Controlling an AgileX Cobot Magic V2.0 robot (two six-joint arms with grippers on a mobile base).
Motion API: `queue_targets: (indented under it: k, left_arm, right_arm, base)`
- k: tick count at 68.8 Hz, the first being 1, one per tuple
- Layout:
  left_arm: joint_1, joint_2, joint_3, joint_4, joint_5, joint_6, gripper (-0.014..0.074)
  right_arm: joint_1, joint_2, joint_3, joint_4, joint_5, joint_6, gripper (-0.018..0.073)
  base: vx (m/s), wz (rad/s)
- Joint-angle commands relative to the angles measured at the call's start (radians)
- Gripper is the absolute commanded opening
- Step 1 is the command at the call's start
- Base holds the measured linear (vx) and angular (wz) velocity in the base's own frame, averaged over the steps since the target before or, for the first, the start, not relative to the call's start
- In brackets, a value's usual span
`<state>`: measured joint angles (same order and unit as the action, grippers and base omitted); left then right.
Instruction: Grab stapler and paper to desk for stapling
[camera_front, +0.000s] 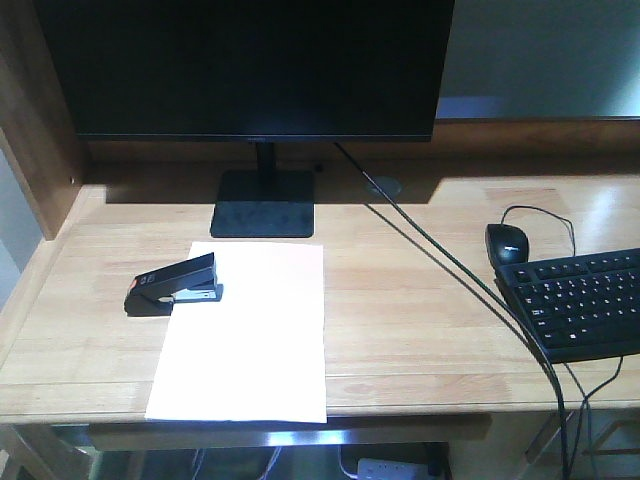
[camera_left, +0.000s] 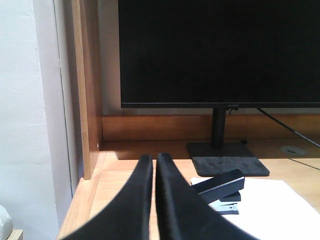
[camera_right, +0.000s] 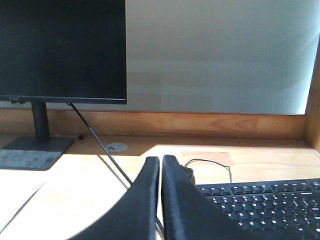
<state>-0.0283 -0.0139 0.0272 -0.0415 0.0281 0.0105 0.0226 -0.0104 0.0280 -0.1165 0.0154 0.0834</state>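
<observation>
the black stapler (camera_front: 175, 285) lies across the upper left edge of the white paper (camera_front: 250, 340) on the desk (camera_front: 400, 310), while the left gripper (camera_left: 154, 165) and right gripper (camera_right: 161, 165) hover with fingers pressed together, holding nothing.

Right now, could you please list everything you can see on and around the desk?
stapler: one, black with a red patch, lying across the left edge of the paper.
paper: one white sheet, left part of the desk, in front of the monitor stand.
desk: one, light wood with a raised rim.
monitor: one, black, screen off, at the back on a square stand.
mouse: one, black, wired, right side behind the keyboard.
keyboard: one, black, at the right edge.
cable: one, black, running from the monitor to the front edge.
left end effector: black fingers together, empty.
right end effector: black fingers together, empty.
</observation>
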Motion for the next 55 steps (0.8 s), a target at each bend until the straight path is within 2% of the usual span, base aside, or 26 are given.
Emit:
queue_targets:
  k: [1,38,55]
  left_arm:
    - [0.001,-0.004,0.027,-0.001,-0.072,-0.011,-0.0007]
    - [0.001,-0.004,0.027,-0.001,-0.072,-0.011,-0.0007]
    - [0.001,-0.004,0.027,-0.001,-0.072,-0.011,-0.0007]
  right_arm:
    - [-0.006,-0.015,0.004,-0.007,-0.083,0.001,-0.0009]
    - [-0.006,-0.016,0.004,0.019,-0.089,-0.012,-0.0009]
    - [-0.006,-0.016,0.004,0.022,-0.105,-0.063,-0.0009]
  base:
    - [0.0,0.0]
    - [0.0,0.0]
    - [0.0,0.0]
